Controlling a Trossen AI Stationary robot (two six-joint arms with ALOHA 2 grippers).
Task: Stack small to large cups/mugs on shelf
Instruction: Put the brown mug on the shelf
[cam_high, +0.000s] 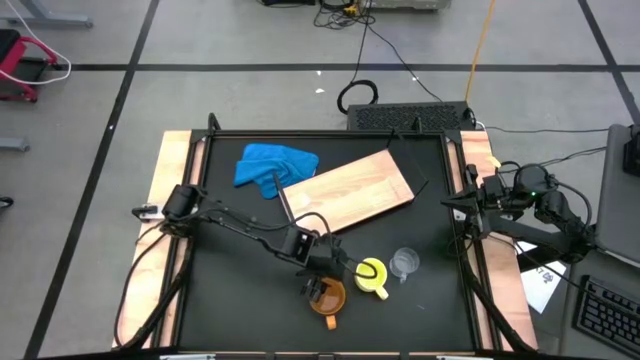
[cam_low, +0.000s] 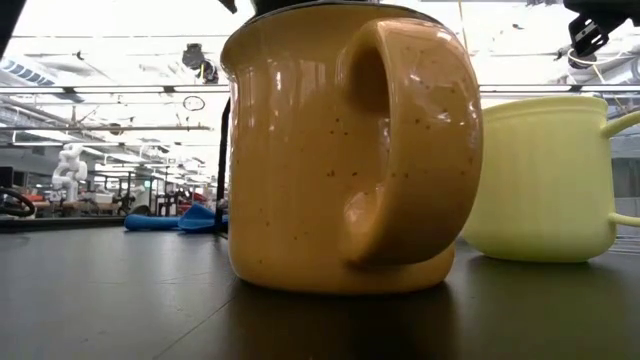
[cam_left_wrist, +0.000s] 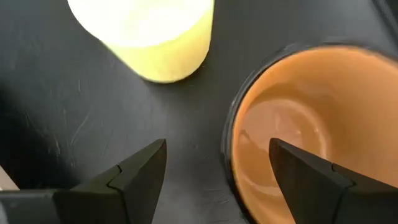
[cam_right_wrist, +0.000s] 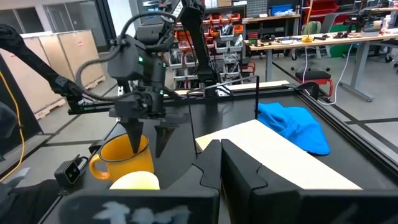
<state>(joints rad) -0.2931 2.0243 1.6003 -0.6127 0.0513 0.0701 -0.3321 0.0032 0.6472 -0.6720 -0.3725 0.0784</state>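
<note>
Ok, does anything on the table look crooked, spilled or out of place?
The wooden board lies askew, angled across the table, one corner beside the crumpled blue cloth. Nothing looks spilled; the orange mug, yellow mug and clear cup stand upright.

Grey floor (cam_high: 200, 40) with dark lines, workbenches (cam_right_wrist: 311, 40), orange shelving (cam_right_wrist: 217, 31)

An orange-brown, finely speckled mug (cam_low: 350, 150), a pale yellow mug (cam_low: 540, 175), a blue cloth (cam_high: 272, 165) and a light-wood, grained shelf (cam_high: 350, 190) lie on the black bench (cam_high: 230, 310).
</note>
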